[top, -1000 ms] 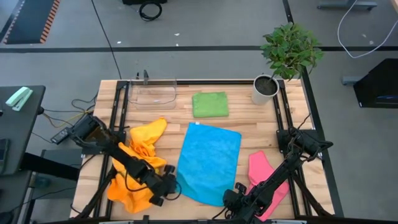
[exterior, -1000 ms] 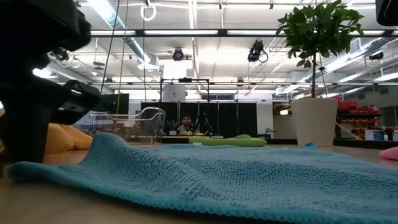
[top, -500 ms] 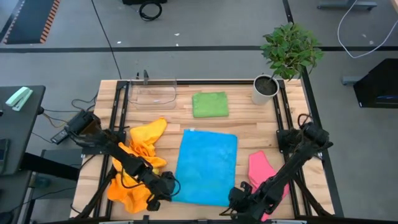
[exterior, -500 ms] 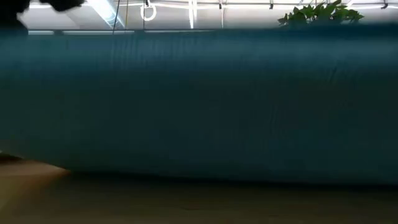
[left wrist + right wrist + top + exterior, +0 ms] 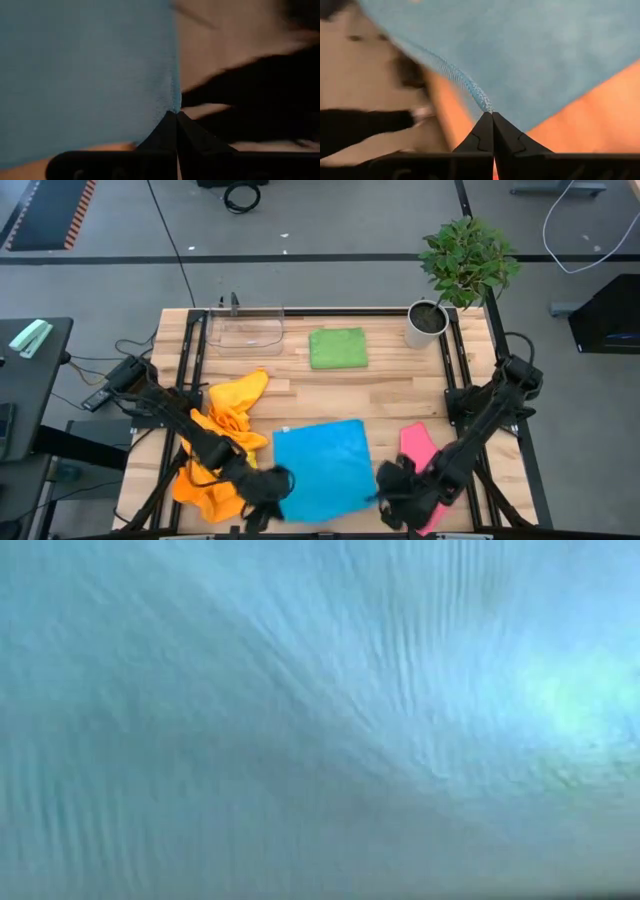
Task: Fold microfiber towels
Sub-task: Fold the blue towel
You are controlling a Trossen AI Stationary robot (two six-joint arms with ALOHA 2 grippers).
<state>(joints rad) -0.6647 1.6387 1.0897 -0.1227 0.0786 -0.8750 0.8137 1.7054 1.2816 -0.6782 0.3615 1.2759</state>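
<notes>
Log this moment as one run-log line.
left gripper: shut on blue towel corner | right gripper: shut on opposite corner | towel lifted

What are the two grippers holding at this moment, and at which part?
Both hold the blue towel: the left gripper and the right gripper are each shut on a corner of its near edge.

Both arms are dark, almost black, built from slim jointed segments. The left arm [image 5: 190, 435] enters from the middle left of the high view, the right arm [image 5: 480, 425] from the middle right. Each gripper has two black fingers [image 5: 492, 131] tapering to sharp points, above a flat black bar.
</notes>
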